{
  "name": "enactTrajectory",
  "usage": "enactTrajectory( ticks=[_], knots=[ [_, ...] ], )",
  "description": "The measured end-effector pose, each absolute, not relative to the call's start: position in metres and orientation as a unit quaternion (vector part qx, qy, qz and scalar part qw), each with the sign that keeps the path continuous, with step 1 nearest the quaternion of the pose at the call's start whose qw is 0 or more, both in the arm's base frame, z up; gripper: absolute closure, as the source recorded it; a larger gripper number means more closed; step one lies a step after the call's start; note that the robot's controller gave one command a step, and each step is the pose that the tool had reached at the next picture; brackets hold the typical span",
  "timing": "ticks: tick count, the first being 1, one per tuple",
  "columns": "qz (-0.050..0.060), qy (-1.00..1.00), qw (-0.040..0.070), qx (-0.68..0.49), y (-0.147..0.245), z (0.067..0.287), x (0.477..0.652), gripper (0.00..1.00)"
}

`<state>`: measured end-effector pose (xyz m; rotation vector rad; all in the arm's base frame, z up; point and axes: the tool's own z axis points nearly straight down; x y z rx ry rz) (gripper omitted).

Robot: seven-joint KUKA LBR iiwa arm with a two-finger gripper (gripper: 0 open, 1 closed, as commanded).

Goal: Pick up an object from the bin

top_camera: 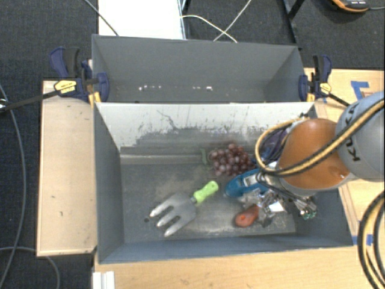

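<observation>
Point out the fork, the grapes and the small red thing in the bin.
fork (179, 207): camera view, on its grey head, just below the green handle.
grapes (229, 159): camera view, middle of the purple bunch.
red thing (243, 220): camera view, on its middle.

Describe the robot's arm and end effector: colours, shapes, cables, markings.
The arm is a rounded silver-grey link with dark lettering on its side. Its wrist wears a smooth, bulbous orange cover, ringed by yellow and black cables. Below it, the end effector is a small cluster of dark and metallic parts.
</observation>
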<state>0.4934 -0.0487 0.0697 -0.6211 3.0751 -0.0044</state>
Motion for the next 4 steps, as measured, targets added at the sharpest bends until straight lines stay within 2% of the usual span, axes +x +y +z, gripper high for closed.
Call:
enactTrajectory(
  ticks=[1,2,3,4],
  knots=[
    [-0.001,0.98,0.002,-0.199,-0.049,0.07,0.493,1.0],
    [0.0,0.98,0.002,-0.199,-0.048,0.092,0.493,1.0],
    [0.0,0.98,0.001,-0.198,-0.047,0.129,0.492,1.0],
    [-0.001,0.98,0.003,-0.197,-0.048,0.155,0.493,1.0]
  ],
)
